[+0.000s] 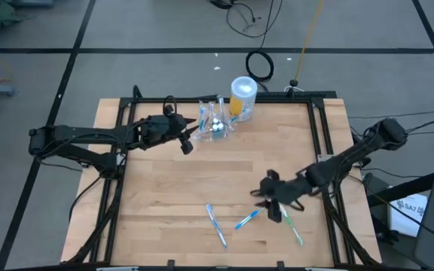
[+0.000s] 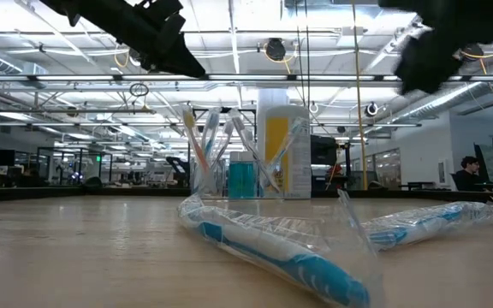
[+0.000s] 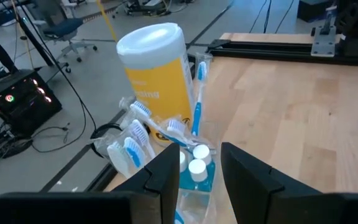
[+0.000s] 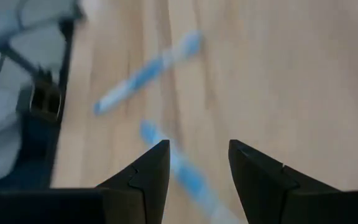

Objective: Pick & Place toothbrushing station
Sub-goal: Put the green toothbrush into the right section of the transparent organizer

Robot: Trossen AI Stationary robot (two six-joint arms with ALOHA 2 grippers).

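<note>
The toothbrushing station, a small clear cup (image 1: 217, 126) (image 3: 194, 177), stands upright on the table near its far edge. It holds several wrapped toothbrushes and small blue bottles with white caps. My left gripper (image 1: 192, 141) (image 3: 201, 152) hovers open above the table, just left of the cup, and touches nothing. My right gripper (image 1: 268, 197) (image 4: 197, 165) is open in the air over the near right part of the table. Below it, wrapped toothbrushes (image 4: 148, 71) (image 4: 180, 169) lie flat on the wood.
A tall yellow container with a white lid (image 1: 243, 96) (image 3: 157, 74) stands right behind the cup. Three wrapped toothbrushes (image 1: 217, 224) (image 1: 247, 220) (image 1: 291, 226) lie near the front edge. Black frame rails (image 1: 322, 135) run along the table's sides. The middle of the table is bare wood.
</note>
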